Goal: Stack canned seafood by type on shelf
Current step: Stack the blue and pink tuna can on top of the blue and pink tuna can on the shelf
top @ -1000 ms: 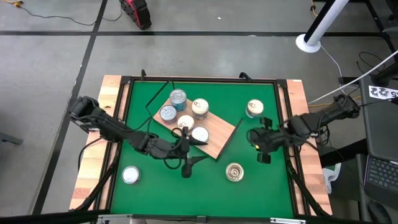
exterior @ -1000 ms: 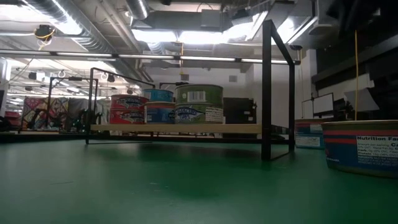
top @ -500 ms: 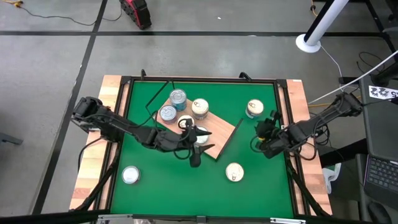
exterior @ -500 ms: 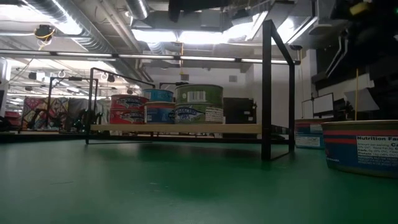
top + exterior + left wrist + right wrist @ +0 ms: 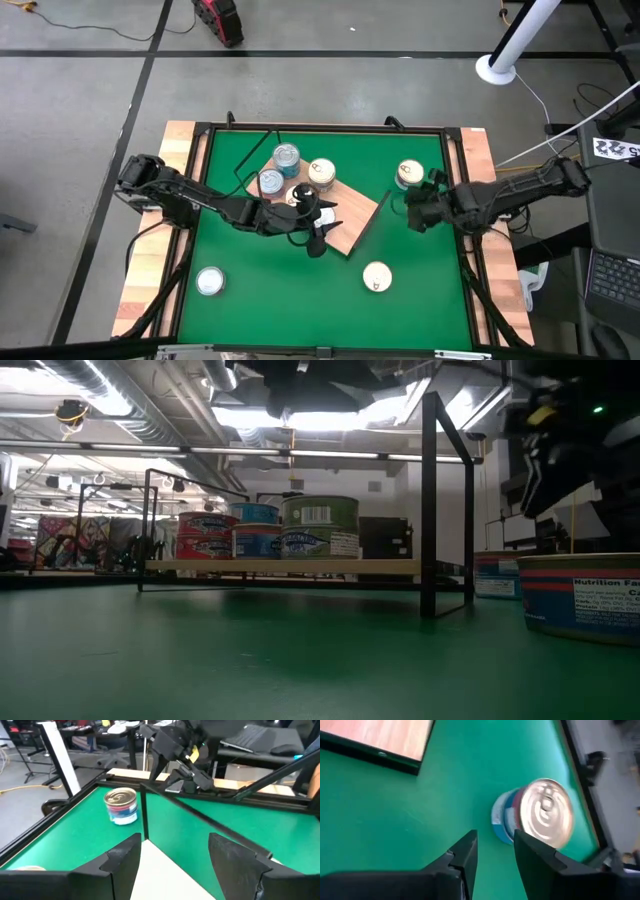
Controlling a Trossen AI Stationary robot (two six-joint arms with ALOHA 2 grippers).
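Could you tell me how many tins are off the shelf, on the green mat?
3: one tin near the right gripper, one toward the front right, one at the front left. The rest sit on the shelf; the left arm may hide some there.

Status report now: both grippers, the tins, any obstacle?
Left gripper open, empty, over shelf. Right gripper open, empty, at gold-lid tin. Three tins loose on mat. Nothing in the way.

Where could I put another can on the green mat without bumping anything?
The front middle of the green mat, between the silver-lidded can and the gold-lidded can, is bare. The far left corner is bare too. The wooden shelf is crowded with cans and the left claw.
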